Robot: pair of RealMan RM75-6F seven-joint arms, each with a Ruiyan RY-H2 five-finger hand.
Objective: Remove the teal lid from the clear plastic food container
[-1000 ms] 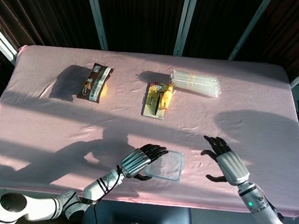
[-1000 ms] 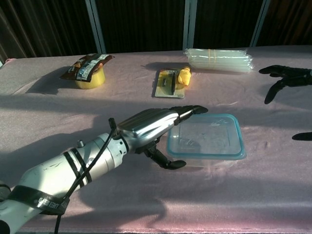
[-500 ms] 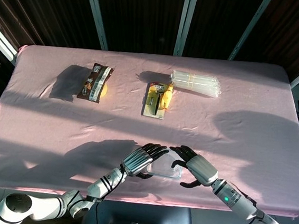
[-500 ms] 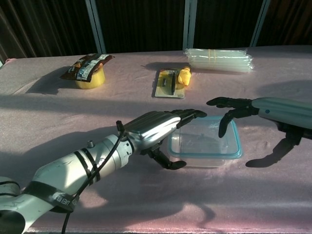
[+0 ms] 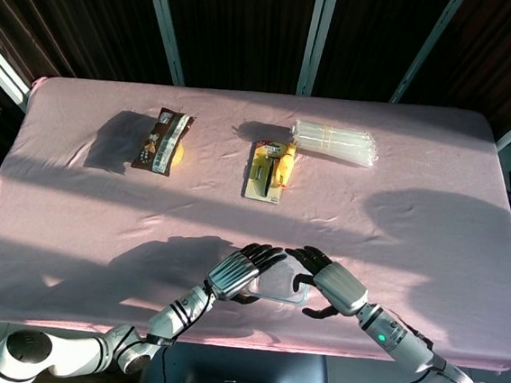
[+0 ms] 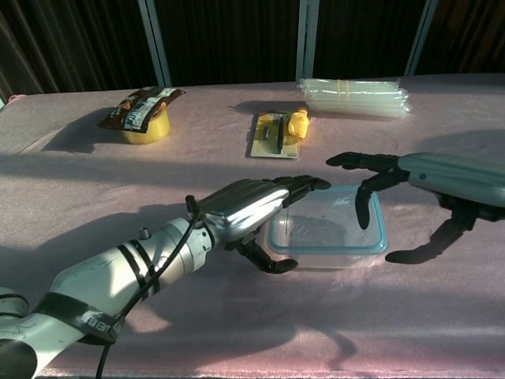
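Observation:
The clear container with its teal lid [image 6: 327,229] sits near the table's front edge, also seen in the head view as the container [image 5: 280,288]. My left hand [image 6: 245,209] straddles its left end. The fingers reach flat over the lid's far-left corner and the thumb curls by the near-left wall, but I see no firm grip. My right hand [image 6: 371,175] hovers over the right end. One finger bends down onto the lid by its right rim, and the thumb is spread out to the right of the container. In the head view the left hand [image 5: 238,273] and right hand [image 5: 335,286] flank the container.
At the back of the pink cloth lie a snack packet on a yellow tape roll [image 5: 162,142], a yellow carded tool pack [image 5: 269,169] and a bundle of clear tubes [image 5: 334,142]. The table's front edge runs just below the container.
My right hand swung in from the right side to above the container's right end and lowered a finger onto the lid. The left hand sank a little; the container shifted slightly left.

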